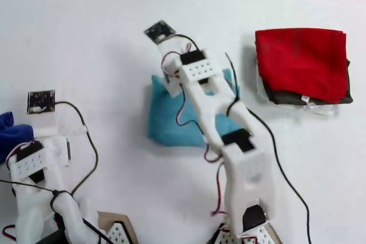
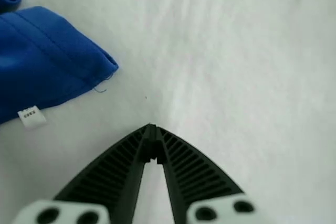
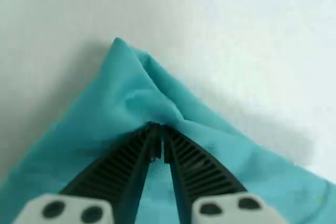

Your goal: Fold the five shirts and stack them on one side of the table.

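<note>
The right arm (image 1: 220,118) stretched from the near edge of the white bench (image 1: 86,44) out toward its middle, its wrist bent down over a teal shirt (image 1: 168,121) that lay in a rumpled, roughly folded block near the centre. In the right wrist view the right gripper (image 3: 156,129) had its black ribbed fingers (image 3: 126,166) clenched, the tips meeting on a raised pleat of the teal cloth. The fabric gathered into creases at the pinch, and one pointed corner of the shirt stuck out beyond the tips onto the bare bench. The left arm (image 1: 34,164) sat low at the near left corner, folded close to its base. Its left gripper (image 2: 151,129) was pressed together on nothing, tips touching over bare bench. A blue shirt (image 2: 42,61) lay off to one side of those fingers, near them but apart, with a small white tag (image 2: 31,117) at its hem; in the high view it sat at the bench's left edge, just beside the left arm's wrist. Well apart, toward the far right, a folded red shirt (image 1: 300,61) rested on top of a dark shirt (image 1: 286,98), with a sliver of white cloth (image 1: 320,108) showing under the pile's near edge.
</note>
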`<state>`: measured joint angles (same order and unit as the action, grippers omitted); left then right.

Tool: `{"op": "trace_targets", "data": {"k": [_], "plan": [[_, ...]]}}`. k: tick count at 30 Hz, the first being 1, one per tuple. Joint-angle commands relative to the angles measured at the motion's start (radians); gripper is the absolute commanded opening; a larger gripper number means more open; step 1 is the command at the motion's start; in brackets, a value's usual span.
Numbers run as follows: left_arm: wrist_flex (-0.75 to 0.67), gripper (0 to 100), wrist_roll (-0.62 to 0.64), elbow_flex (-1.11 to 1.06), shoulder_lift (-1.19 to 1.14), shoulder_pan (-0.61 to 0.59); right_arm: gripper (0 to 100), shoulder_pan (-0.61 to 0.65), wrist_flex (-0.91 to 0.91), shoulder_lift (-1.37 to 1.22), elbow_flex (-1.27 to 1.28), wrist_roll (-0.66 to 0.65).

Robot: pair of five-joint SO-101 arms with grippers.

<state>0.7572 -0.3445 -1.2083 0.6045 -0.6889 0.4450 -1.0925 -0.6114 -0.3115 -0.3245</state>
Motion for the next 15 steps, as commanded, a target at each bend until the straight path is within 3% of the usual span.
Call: {"op": "trace_targets", "data": {"k": [1, 8, 15], "plan": [[-0.014, 3, 0.005, 0.004, 0.025, -0.002, 2.1, 0.008, 0.002, -0.127, -0.229, 0.006], [-0.014, 3, 0.005, 0.004, 0.025, -0.002, 2.1, 0.008, -0.087, -0.386, -0.637, 0.006], [-0.014, 3, 0.005, 0.004, 0.025, -0.002, 2.1, 0.027, -0.460, -0.421, -1.057, 0.008]]}}
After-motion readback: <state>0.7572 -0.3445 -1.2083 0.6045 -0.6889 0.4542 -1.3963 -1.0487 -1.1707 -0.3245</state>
